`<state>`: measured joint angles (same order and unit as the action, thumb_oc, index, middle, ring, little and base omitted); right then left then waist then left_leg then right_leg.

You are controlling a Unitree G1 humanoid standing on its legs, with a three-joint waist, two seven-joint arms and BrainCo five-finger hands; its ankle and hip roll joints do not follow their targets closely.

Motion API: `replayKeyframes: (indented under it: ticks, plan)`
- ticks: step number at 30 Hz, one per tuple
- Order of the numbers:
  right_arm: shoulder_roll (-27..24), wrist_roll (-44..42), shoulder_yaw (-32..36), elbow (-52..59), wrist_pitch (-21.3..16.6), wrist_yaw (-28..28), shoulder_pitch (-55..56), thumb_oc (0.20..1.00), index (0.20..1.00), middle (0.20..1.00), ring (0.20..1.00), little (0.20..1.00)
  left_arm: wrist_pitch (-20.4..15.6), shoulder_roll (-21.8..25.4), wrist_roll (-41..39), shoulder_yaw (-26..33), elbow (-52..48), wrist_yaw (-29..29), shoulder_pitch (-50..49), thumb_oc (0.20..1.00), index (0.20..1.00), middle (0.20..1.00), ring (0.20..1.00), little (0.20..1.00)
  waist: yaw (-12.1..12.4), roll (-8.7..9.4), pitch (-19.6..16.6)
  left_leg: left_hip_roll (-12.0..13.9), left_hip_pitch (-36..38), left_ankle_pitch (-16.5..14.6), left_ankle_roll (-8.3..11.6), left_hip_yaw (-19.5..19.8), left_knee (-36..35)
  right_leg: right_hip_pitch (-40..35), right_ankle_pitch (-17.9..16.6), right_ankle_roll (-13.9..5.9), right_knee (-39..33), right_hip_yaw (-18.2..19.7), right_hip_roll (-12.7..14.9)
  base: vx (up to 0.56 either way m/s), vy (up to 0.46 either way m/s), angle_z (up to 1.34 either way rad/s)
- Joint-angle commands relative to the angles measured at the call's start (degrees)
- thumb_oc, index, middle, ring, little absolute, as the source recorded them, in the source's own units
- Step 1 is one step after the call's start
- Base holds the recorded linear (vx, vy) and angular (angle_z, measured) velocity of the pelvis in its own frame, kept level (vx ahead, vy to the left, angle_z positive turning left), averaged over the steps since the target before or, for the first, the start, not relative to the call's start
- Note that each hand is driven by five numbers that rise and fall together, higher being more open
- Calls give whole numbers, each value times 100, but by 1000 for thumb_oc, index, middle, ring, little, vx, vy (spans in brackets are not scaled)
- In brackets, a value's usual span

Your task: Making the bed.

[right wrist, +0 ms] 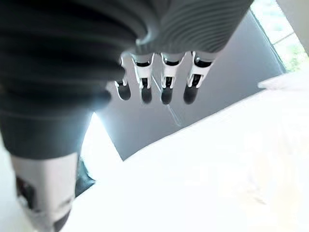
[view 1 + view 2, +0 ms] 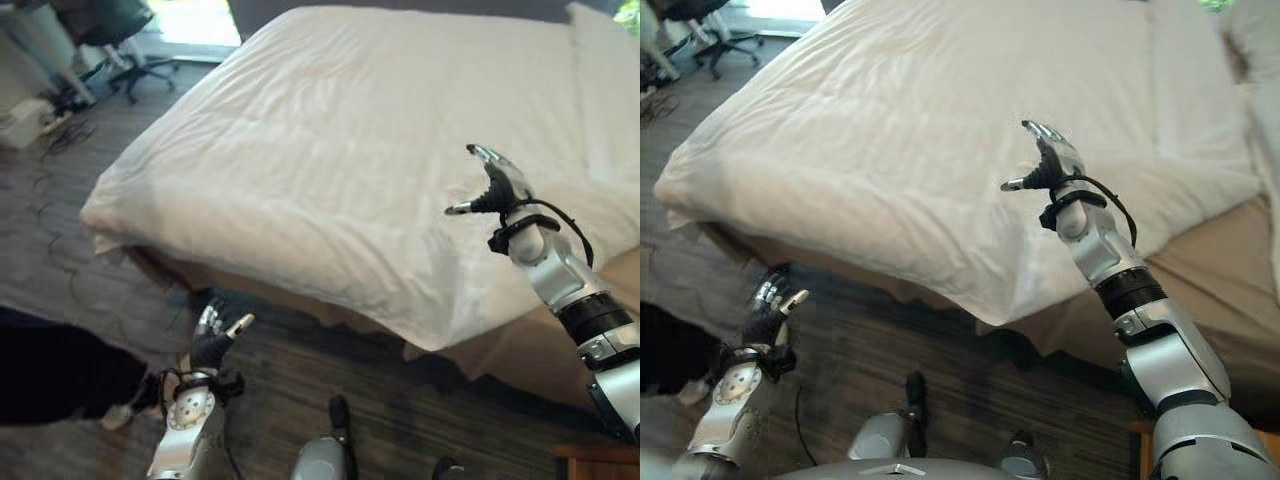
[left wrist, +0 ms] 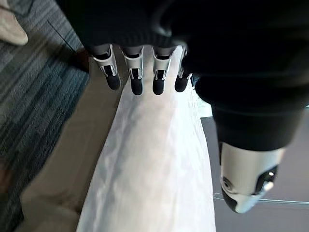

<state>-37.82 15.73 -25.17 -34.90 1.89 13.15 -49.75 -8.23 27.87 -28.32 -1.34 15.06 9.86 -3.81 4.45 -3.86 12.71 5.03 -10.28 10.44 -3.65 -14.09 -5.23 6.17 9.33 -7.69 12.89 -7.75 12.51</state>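
Dark wood-grain floor (image 2: 90, 300) surrounds a bed (image 2: 520, 350) that runs from the view's lower middle up toward 1 o'clock, with an office chair (image 2: 125, 40) standing well off at 11 o'clock. On the bed lies the white duvet (image 2: 340, 150), rumpled and puffed, its near corner (image 2: 425, 335) overhanging the mattress edge at about 5 o'clock of the cover and leaving a strip of tan sheet bare to the right of it. The duvet's long axis follows the bed, from its near edge away to the headboard end, where a pillow (image 2: 605, 90) lies at 2 o'clock. The right hand (image 2: 497, 185) is raised over the duvet's right part, fingers (image 1: 166, 89) straight and spread, thumb apart, holding nothing; it is well above the cloth, not touching it. The left hand (image 2: 215, 335) hangs low at 7 o'clock beside the bed, over the floor and below the duvet's near edge, fingers (image 3: 136, 79) relaxed and empty; its wrist view looks along the bed's side. The right hand is clearly the nearer to the cover, with cloth lying directly below and ahead of its fingers, while the loose corner sits between the two hands, toward 7 o'clock from the right. Judging from this, the cover appears roughly spread but not yet squared, and a downward reach by the right hand would meet it first.
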Motion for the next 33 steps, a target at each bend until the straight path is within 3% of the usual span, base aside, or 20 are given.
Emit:
replayKeyframes:
  ticks: [1, 5, 11, 17, 18, 22, 24, 25, 26, 27, 28, 30, 33]
  plan:
    - [-288, 7, -137, -256, 56, 431, -1171, 1000, 1000, 1000, 1000, 1000, -391, 522, 110, 245, -116, -84, 384, 1000, 1000, 1000, 1000, 1000, -80, 430, 409, 249, 786, -821, 886, 91, 34, 51, -724, -25, -1340, 523, -17, 150, -74, 29]
    - [-306, 23, -379, -763, 16, 491, -1703, 1000, 1000, 1000, 1000, 1000, -449, 577, 42, 346, -47, -54, 389, 1000, 1000, 1000, 1000, 1000, -49, 419, 421, 286, 745, -729, 966, 31, 23, 149, -1066, -76, -1514, 451, 59, 79, -86, 8]
    - [-548, 58, -812, -1133, 12, 501, -2232, 1000, 1000, 1000, 1000, 1000, -489, 482, 52, 389, -92, -56, 252, 1000, 1000, 1000, 1000, 1000, -44, 227, 487, 602, 447, -517, 1153, 28, 23, 439, -1107, 18, -1499, 331, -144, 31, -134, -7]
    - [-712, 59, -1192, -1496, -75, 631, -2748, 1000, 1000, 1000, 1000, 1000, -592, 465, -31, 376, -94, -24, 378, 1000, 1000, 1000, 1000, 1000, -16, -159, 754, 864, -49, -200, 1361, 32, 23, 931, -1018, 85, -1322, 158, -314, -38, -118, -4]
    - [-785, 27, -1341, -1749, -91, 662, -2937, 1000, 1000, 1000, 1000, 1000, -627, 500, -77, 331, -68, -13, 469, 1000, 1000, 1000, 1000, 1000, 16, -309, 862, 920, -255, -59, 1406, -3, 23, 1121, -1032, 101, -1277, 129, -315, -45, -100, 0]
    - [-862, -110, -1486, -2082, -115, 665, -3089, 1000, 1000, 1000, 1000, 1000, -647, 469, -147, 327, 31, -21, 550, 1000, 1000, 1000, 1000, 1000, 17, -476, 925, 986, -497, 25, 1473, -73, 23, 1425, -977, 107, -1133, 73, -307, -52, -52, 0]
    - [-892, -163, -1530, -2249, -114, 657, -3105, 915, 915, 915, 915, 915, -652, 448, -192, 373, 47, -32, 499, 1000, 1000, 1000, 1000, 1000, 27, -559, 918, 992, -587, 35, 1482, -43, 23, 1525, -982, 112, -1157, 134, -341, -24, -8, -1]
    - [-937, -236, -1562, -2367, -131, 633, -3092, 504, 504, 504, 504, 504, -646, 372, -273, 395, 121, -58, 408, 1000, 1000, 1000, 1000, 1000, 52, -604, 933, 966, -656, 45, 1482, 50, 23, 1614, -995, 129, -1164, 210, -395, -36, -9, -6]
    - [-937, -237, -1565, -2369, -132, 633, -3094, 504, 504, 504, 504, 504, -647, 371, -274, 395, 121, -59, 409, 1000, 1000, 1000, 1000, 1000, 54, -605, 930, 966, -658, 45, 1482, 48, 23, 1618, -995, 129, -1162, 212, -395, -47, -24, -11]
    - [-1005, -281, -1564, -2426, -132, 647, -3072, 404, 404, 404, 404, 404, -642, 331, -305, 403, 171, -58, 374, 1000, 1000, 1000, 1000, 1000, 78, -601, 947, 925, -665, 49, 1503, 151, 23, 1633, -987, 150, -1159, 254, -432, -45, -29, -16]
    - [-1093, -313, -1533, -2408, -128, 680, -3005, 200, 200, 200, 200, 200, -646, 284, -322, 384, 185, -40, 346, 1000, 1000, 1000, 1000, 1000, 94, -574, 986, 838, -633, 33, 1503, 335, 23, 1627, -972, 174, -1153, 287, -467, -68, -47, -17]
    - [-1156, -305, -1512, -2237, -107, 696, -2897, 200, 200, 200, 200, 200, -620, 233, -324, 391, 132, -28, 268, 1000, 1000, 1000, 1000, 1000, 93, -532, 1079, 676, -452, -128, 1415, 646, 44, 1592, -949, 224, -1113, 368, -507, -112, -58, -6]
    - [-1211, -343, -1315, -1655, -107, 663, -2630, 200, 200, 200, 200, 200, -579, 226, -303, 399, 92, -97, 295, 1000, 1000, 1000, 1000, 1000, -104, -331, 1258, 293, -252, -1109, 1227, 849, 1206, 1532, -1034, 279, -1098, 511, -358, -158, -49, -2]
